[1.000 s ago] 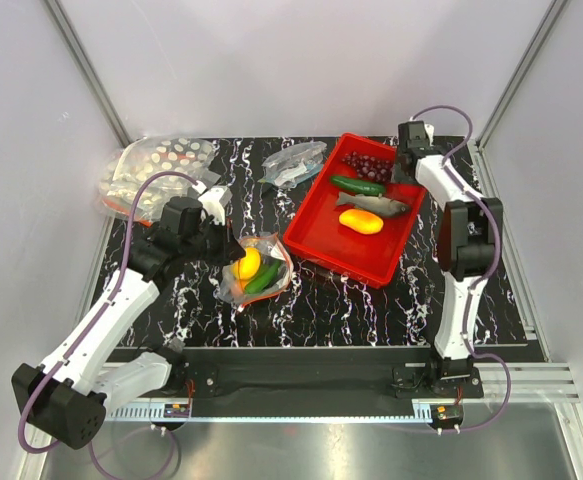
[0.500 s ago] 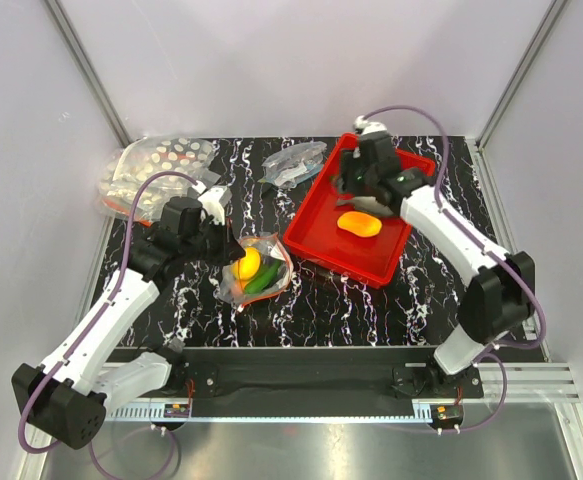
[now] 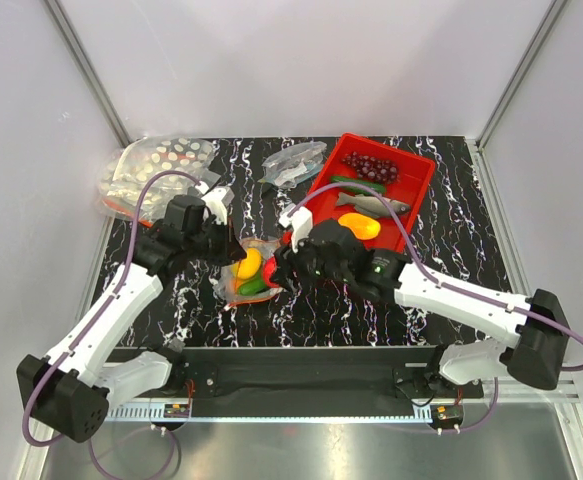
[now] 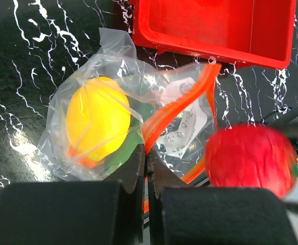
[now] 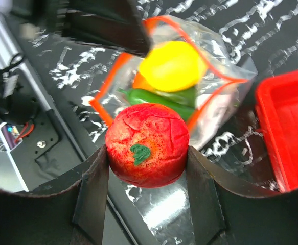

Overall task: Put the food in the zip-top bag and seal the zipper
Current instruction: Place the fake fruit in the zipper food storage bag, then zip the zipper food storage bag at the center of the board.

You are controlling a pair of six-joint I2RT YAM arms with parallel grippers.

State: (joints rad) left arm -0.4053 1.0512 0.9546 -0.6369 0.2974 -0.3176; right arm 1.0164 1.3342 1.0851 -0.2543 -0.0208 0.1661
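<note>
The zip-top bag [image 3: 251,272] lies on the black marbled table, left of the red tray [image 3: 423,195]. It holds a yellow lemon [image 4: 95,122] and a green cucumber [image 5: 164,97]. My left gripper [image 4: 146,153] is shut on the orange zipper [image 4: 174,107] and holds the mouth up. My right gripper [image 5: 146,153] is shut on the red piece [image 5: 146,143], a round tomato-like toy, just in front of the bag's mouth. In the top view it [image 3: 276,268] is right beside the bag. Grapes [image 3: 369,165], a cucumber [image 3: 356,184], a fish [image 3: 371,203] and a mango [image 3: 359,226] lie in the tray.
Clear bags with white spots [image 3: 156,170] are piled at the back left corner. A small greyish bag [image 3: 293,165] lies behind the tray's left corner. White walls close in the table on three sides. The right forearm crosses the tray's near corner.
The right arm has swung from the back right, across the tray, down to the bag's mouth, and the red piece now shows in its jaws. The left arm and bag have stayed put.
</note>
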